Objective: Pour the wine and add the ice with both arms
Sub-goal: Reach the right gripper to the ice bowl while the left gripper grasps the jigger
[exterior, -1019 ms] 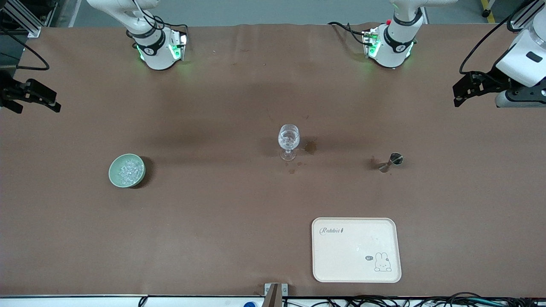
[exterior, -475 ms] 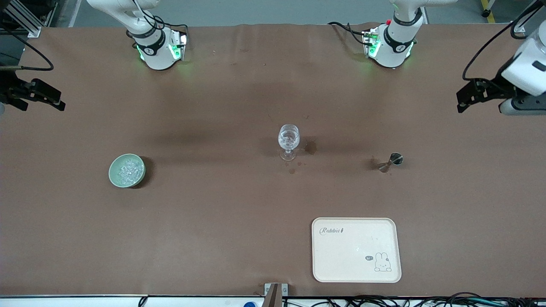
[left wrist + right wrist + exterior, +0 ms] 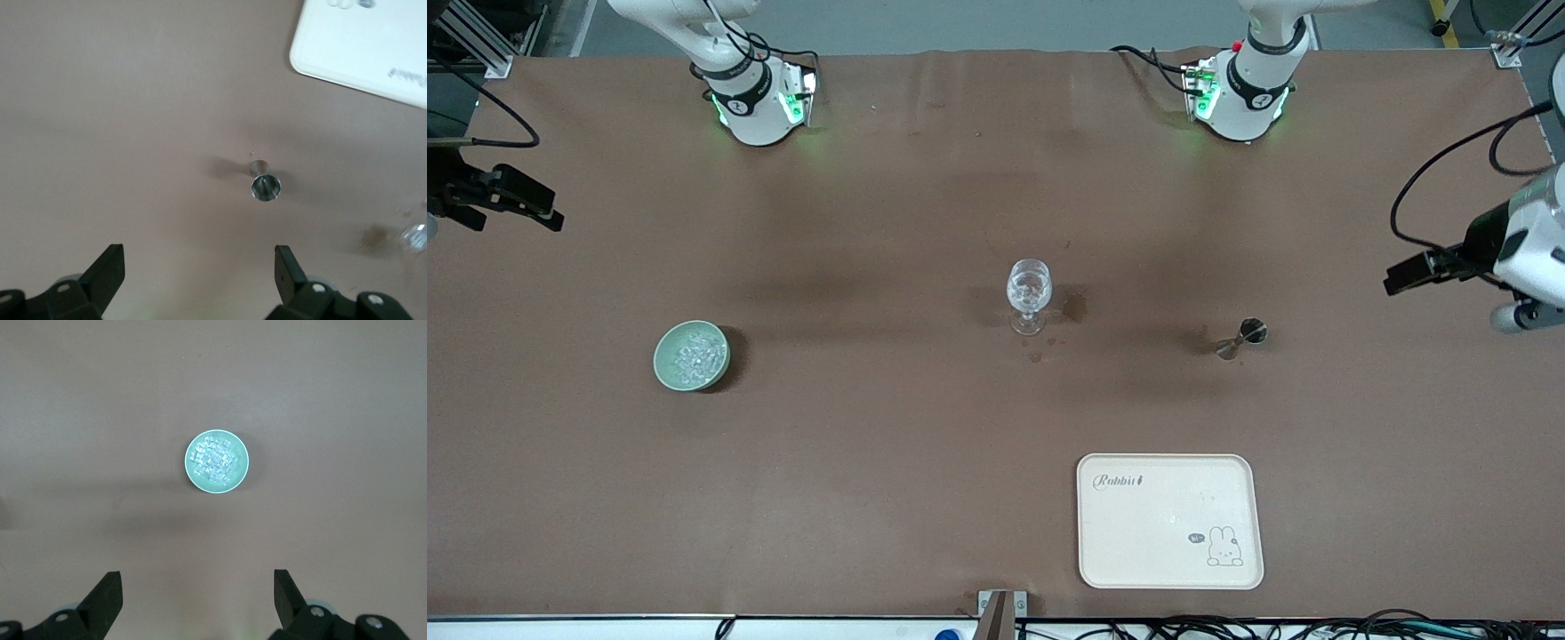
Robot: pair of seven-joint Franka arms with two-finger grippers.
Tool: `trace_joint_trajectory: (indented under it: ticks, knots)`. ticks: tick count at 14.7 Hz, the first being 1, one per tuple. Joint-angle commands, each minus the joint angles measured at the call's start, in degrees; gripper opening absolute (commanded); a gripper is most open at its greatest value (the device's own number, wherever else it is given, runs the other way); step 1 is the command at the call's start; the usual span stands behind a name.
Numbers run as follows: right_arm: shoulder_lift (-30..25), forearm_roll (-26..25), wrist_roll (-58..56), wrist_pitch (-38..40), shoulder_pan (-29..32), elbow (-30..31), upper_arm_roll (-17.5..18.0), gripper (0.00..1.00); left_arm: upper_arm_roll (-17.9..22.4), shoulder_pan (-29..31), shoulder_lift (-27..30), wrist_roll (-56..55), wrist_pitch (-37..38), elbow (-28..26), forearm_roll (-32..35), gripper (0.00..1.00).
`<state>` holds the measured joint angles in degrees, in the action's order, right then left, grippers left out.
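Hovering empty with fingers spread wide: left gripper [image 3: 1405,276] up over the left arm's end of the table [image 3: 925,444], jigger out beyond its fingertips, nearly in line with the right-hand one, in the left wrist view; right gripper [image 3: 525,206], also wide open and holding nothing, waiting over the right arm's end, ice bowl centred below it in the right wrist view

Taking the stemmed glass [image 3: 1029,293] at mid-table as the landmark: small metal jigger [image 3: 1240,338] upright toward the left arm's end of it and slightly nearer the front camera; green bowl [image 3: 691,356] toward the right arm's end, also a bit nearer; ice [image 3: 696,354] heaped inside that bowl, none visible outside it; cream rabbit tray [image 3: 1169,520] well nearer the camera and bare

Judging progress: glass showing a clear glint inside, liquid or ice impossible to tell; a few dark spots on the cloth just beside its foot; no bottle in sight. Nothing gripped, so pouring and icing both look yet to be done, or at best unconfirmed. Next, probably, closing on the jigger with the left and going for the ice with the right
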<state>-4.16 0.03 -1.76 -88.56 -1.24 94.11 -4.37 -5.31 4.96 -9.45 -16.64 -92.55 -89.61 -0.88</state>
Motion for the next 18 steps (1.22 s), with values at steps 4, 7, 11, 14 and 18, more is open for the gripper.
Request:
trace_joint_trajectory:
  ticks: [4, 7, 11, 14, 18]
  knots:
    - [-0.8, -0.6, 1.1, -1.1, 0.0, 0.7, -0.2, 1.0, -0.1, 1.1, -8.8, -20.2, -0.1, 3.7, -6.4, 1.0]
    - [-0.1, -0.6, 1.6, -2.6, 0.2, 1.0, -0.3, 1.0, -0.4, 7.9, -13.8, -22.0, -1.4, 3.3, -16.4, 1.0]
    - [2.6, -0.4, 1.6, -8.0, 1.3, 3.4, -0.5, 1.0, -0.2, 10.1, -20.1, -23.3, -1.4, 3.1, -26.1, 0.98]
    - [7.6, -0.3, 1.6, -12.5, 2.2, 4.3, -0.5, 1.0, -0.4, 13.1, -25.7, -23.7, -1.4, 3.2, -32.1, 0.98]
    - [12.3, -0.3, 1.5, -23.3, 1.9, 9.0, -0.5, 1.0, -0.4, 14.6, -31.9, -23.0, -1.2, 2.9, -40.3, 0.93]
